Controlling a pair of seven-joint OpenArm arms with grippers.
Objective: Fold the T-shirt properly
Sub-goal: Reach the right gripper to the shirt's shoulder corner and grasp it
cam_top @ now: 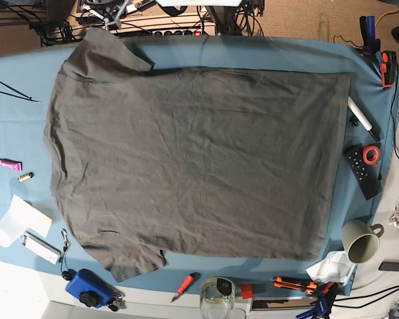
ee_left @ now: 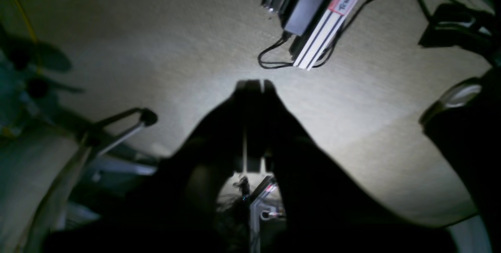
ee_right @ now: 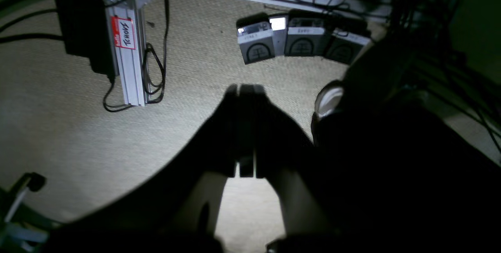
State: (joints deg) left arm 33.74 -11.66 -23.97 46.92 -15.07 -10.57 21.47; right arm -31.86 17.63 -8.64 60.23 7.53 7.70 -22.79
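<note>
Filling each wrist view up close: the left gripper (ee_left: 254, 85) and right gripper (ee_right: 245, 87), both pinched closed on nothing, pointing down at carpet and away from the table, likely parked clear so the cloth stays unobstructed. Lying flat and unfolded on the teal-blue sheet (cam_top: 368, 100): the T-shirt (cam_top: 192, 163), spread wide for a first fold, by appearance. Running left to right in the base view: its long axis, collar end at that view's left, hem at its right, sleeves toward top and bottom.
</note>
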